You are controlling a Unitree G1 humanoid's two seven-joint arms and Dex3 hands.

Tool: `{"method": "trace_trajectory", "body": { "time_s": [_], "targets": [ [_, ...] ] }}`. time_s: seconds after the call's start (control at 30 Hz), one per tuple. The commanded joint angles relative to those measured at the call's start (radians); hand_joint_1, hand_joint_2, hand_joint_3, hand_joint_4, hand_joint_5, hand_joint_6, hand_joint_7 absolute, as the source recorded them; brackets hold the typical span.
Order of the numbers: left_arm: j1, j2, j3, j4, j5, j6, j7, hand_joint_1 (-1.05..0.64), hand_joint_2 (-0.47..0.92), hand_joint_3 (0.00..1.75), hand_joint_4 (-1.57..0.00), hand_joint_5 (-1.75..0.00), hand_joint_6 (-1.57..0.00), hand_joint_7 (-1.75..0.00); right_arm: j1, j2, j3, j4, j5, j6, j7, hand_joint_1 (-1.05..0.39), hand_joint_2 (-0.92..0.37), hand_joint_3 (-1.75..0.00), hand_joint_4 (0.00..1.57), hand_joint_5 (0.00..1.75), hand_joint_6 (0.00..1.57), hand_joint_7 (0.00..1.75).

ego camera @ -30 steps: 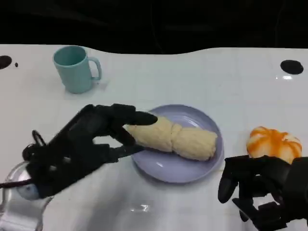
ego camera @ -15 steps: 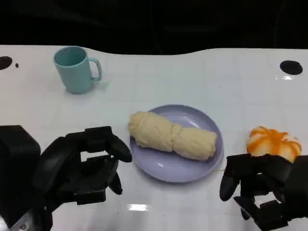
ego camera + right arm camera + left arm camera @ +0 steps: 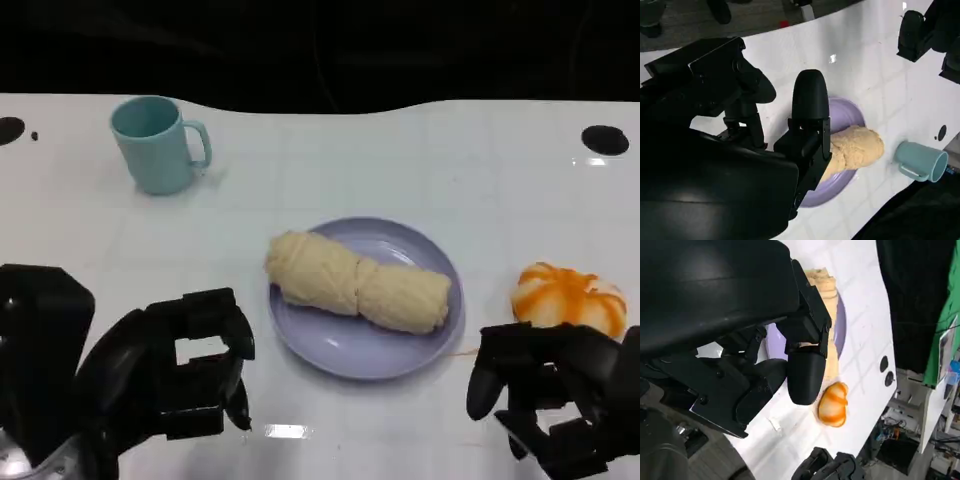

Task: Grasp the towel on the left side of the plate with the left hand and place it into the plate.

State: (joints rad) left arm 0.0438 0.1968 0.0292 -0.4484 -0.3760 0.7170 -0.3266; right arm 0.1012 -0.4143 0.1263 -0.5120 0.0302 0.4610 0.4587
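the towel [image 3: 358, 285] is lying across the plate [image 3: 345, 352]; your left robot hand [image 3: 185, 372] is hovering beside it over the surface, fingers curled, holding nothing. placement looks done; next, you are only needing to park the arm.

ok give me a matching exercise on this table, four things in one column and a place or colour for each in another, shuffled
Things:
1. towel
2. mug
3. orange and white object
4. left hand

Descriptions:
A. teal, at the far left of the table
B. near the right hand
C. lying in the purple plate
D. black, holding nothing, left of the plate

Pairs: 1-C, 2-A, 3-B, 4-D
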Motion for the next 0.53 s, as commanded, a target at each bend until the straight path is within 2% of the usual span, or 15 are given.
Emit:
{"method": "trace_trajectory", "body": {
  "time_s": [0.03, 0.53],
  "targets": [
    [-0.018, 0.018, 0.000, -0.008, 0.006, 0.030, 0.025, -0.08, 0.50, 1.34, -0.82, -1.75, -0.73, -1.68, 0.000, -0.005, -0.008, 0.009, -0.001, -0.005, -0.007, 0.04, -0.59, -1.07, 0.71, 1.66, 0.70, 1.42],
    [-0.022, 0.032, 0.007, -0.027, -0.013, 0.050, 0.024, -0.09, 0.52, 1.30, -0.81, -1.75, -0.73, -1.66, 0.002, -0.011, -0.019, -0.016, 0.013, 0.002, -0.002, 0.04, -0.58, -1.08, 0.71, 1.69, 0.70, 1.44]
  ]
}}
